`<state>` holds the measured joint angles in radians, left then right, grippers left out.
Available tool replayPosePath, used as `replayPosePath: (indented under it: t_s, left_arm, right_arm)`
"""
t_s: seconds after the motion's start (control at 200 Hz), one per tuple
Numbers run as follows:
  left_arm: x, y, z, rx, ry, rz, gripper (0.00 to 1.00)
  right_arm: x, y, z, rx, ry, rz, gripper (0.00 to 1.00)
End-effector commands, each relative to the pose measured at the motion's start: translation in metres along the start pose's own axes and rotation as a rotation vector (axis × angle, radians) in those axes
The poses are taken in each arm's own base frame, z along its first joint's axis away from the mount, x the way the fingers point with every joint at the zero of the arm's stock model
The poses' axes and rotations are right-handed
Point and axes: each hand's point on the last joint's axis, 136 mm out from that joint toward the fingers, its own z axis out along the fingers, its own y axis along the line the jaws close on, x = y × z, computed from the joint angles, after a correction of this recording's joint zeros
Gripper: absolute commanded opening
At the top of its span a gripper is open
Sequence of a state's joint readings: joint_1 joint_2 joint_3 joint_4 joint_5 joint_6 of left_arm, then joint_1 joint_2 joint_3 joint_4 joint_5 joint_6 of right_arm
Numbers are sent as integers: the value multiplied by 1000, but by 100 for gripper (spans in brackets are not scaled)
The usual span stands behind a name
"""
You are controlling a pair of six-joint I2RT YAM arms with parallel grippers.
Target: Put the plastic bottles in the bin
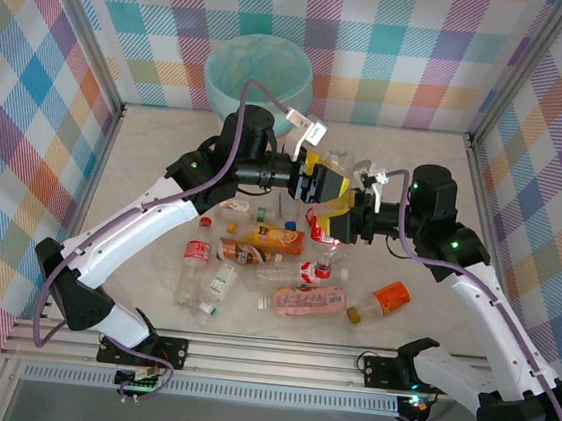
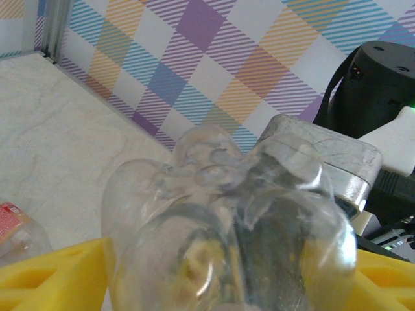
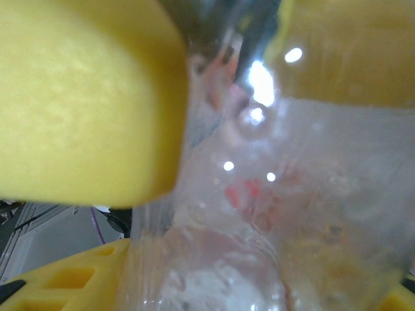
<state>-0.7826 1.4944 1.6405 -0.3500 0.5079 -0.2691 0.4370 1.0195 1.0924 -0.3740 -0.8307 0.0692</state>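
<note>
Both claws meet at one clear plastic bottle with a red label, held up off the desk.

- Right claw: narrowly parted and closed on the bottle. In its wrist view its yellow fingers show at the lower corners with the clear wall between them.
- Left claw: moderately parted, one yellow finger on each side of the bottle. The ribbed, lobed base bulges toward its camera. The right wrist view shows a foam-like pad lying against the bottle wall. Cannot tell if it squeezes.
- Label: a red patch, blurred. No writing legible.

Below the claws, toward the arm bases, loose bottles lie on the pale marbled desk. I count at least eight; the overlap makes an exact count uncertain.
- one red-labelled bottle with a red cap
- one white-labelled small bottle
- one brown-labelled bottle
- one orange-labelled bottle, directly under the left claw
- one red-and-white-labelled bottle
- one pink-labelled bottle
- one orange-labelled bottle with a brown cap, below the right claw

All the print is too small to read.

The round bin lined with a pale teal crinkled bag stands beyond the claws, nearer the left one, against the pastel plaid wall.
</note>
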Motion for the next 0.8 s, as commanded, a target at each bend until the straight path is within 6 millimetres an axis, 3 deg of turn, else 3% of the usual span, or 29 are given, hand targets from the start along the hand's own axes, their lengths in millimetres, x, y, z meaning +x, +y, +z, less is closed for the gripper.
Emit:
replayPosePath:
  t_s: [0.0, 0.335, 0.47, 0.585, 0.795]
  left_arm:
    - [-14, -5, -10, -1, -61, 26, 72]
    - [-25, 9, -21, -116, -135, 32, 51]
    - [-32, 13, -27, -160, -169, 41, 51]
    - [-53, 16, -38, -218, -259, 68, 51]
    - [-87, 39, -63, -420, -365, 76, 51]
  right_arm:
    - [-11, 15, 0, -60, -29, -80, 56]
    - [-18, -2, 1, 31, -44, -87, 60]
    - [-25, -5, 2, 45, -52, -87, 66]
    - [-35, -12, 1, 89, -75, -91, 73]
    - [-70, -28, -12, 260, -155, -101, 77]
